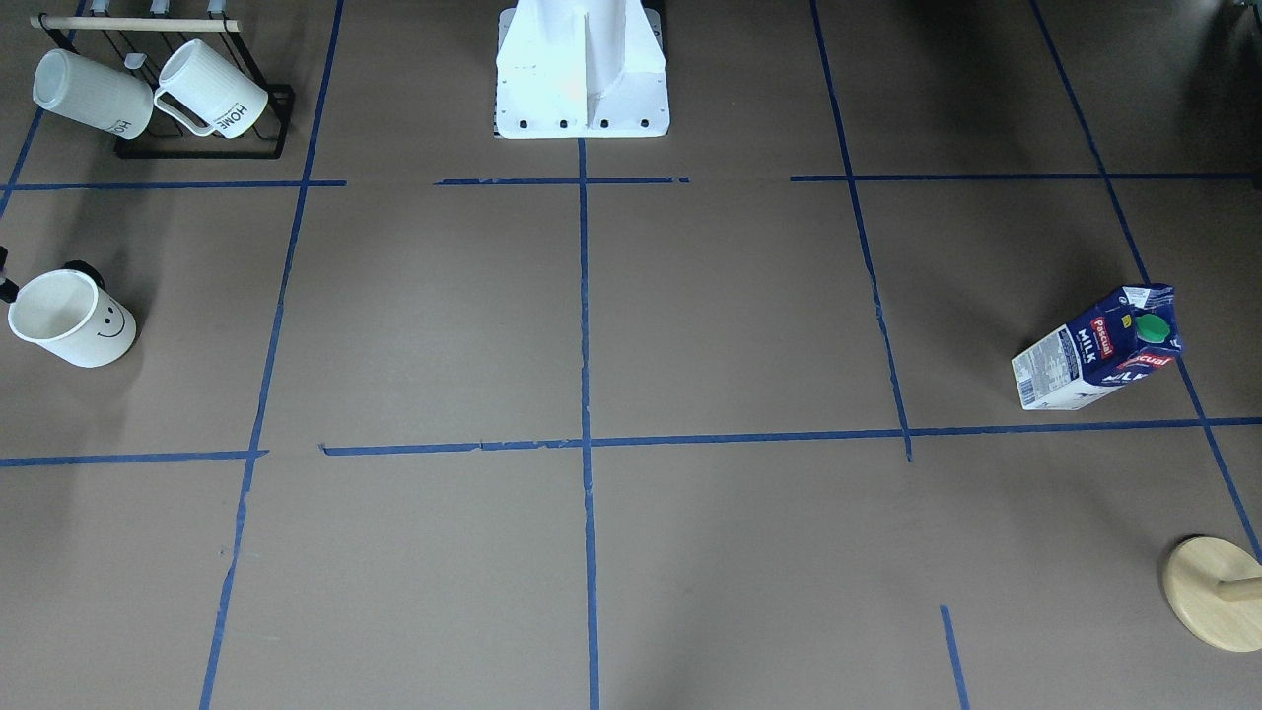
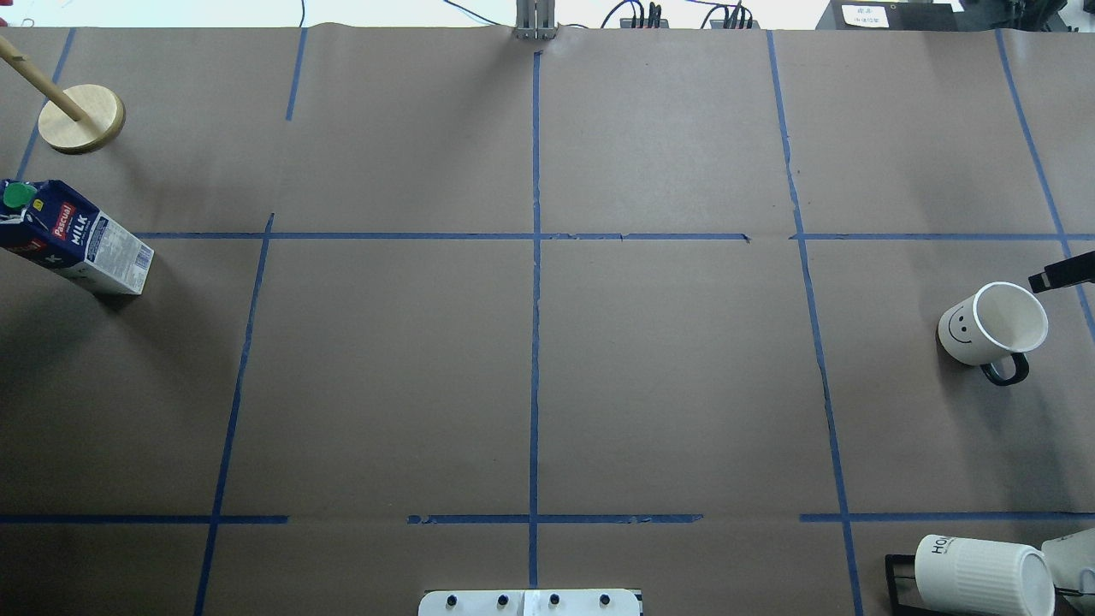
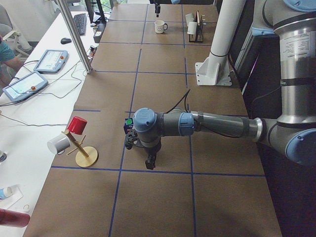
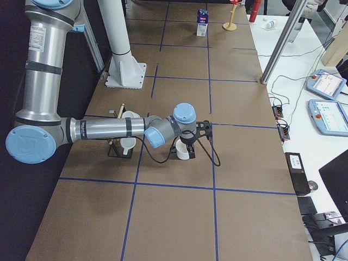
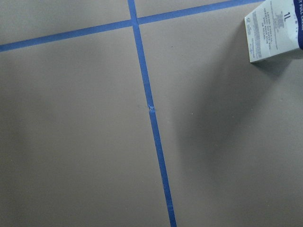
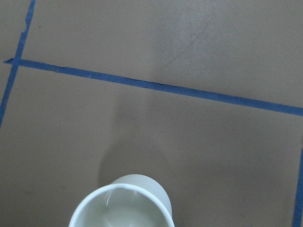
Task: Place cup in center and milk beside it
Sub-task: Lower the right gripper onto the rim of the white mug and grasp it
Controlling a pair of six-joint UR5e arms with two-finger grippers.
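Note:
The cup, a white mug with a smiley face and a black handle, stands upright at the table's right edge; it also shows in the front view and at the bottom of the right wrist view. My right gripper hovers just above and beside it; one black finger shows, and the gripper is open. The milk, a blue carton, stands far left, also in the front view. My left gripper hangs near it; it is open. The center holds only tape lines.
A black rack with ribbed "HOME" mugs stands near right, also in the front view. A wooden peg stand is at far left behind the milk. The robot's white base sits at the near middle edge.

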